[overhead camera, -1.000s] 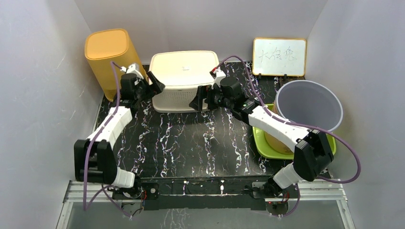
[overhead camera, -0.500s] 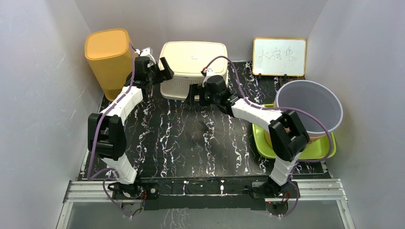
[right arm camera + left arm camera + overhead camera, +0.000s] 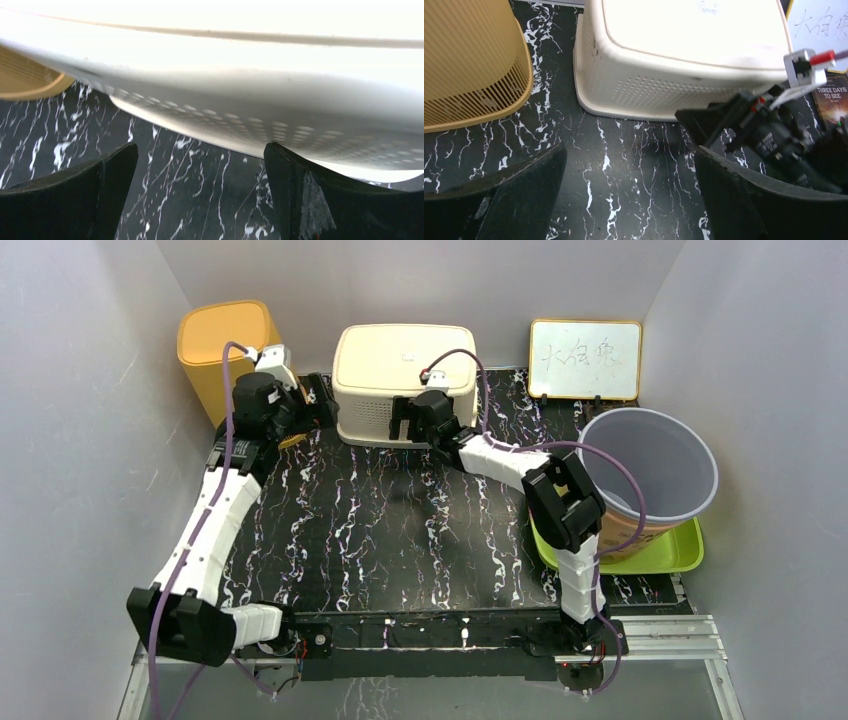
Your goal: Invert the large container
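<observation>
The large container [image 3: 405, 370] is a cream perforated bin. It sits bottom up on the black marble table [image 3: 400, 530] at the back centre, and shows too in the left wrist view [image 3: 684, 55] and the right wrist view [image 3: 250, 75]. My left gripper [image 3: 318, 405] is open and empty, just off the container's left side, apart from it [image 3: 629, 155]. Low against the container's front wall, my right gripper [image 3: 412, 425] is open with nothing between its fingers [image 3: 200, 150]. Its right fingertip [image 3: 295, 170] stands at the container's rim.
An orange ribbed bin [image 3: 225, 350] stands bottom up at the back left, close to my left gripper. A whiteboard [image 3: 585, 360] leans at the back right. A lilac bucket [image 3: 647, 465] sits on a green tray [image 3: 670, 555] at the right edge.
The container has gone from between both grippers to rest further back on the table. My left gripper opened wider and rose. The right arm stretched toward the back.
</observation>
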